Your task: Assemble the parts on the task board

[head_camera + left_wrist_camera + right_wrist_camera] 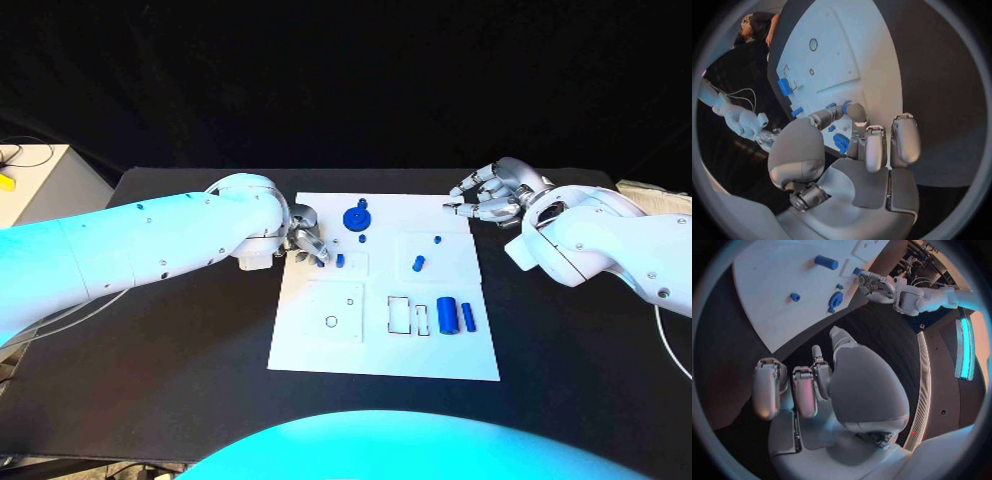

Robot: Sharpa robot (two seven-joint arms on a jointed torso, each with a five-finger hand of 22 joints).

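A small blue peg is pinched by the left robot hand over the task board; the right robot hand is held clenched, empty.

We see a white task board on a black counter; the parts are blue: a disc at upper centre, a small peg mid-frame, two cylinders lower right. Each robot hand, left and right, is silver on a white arm
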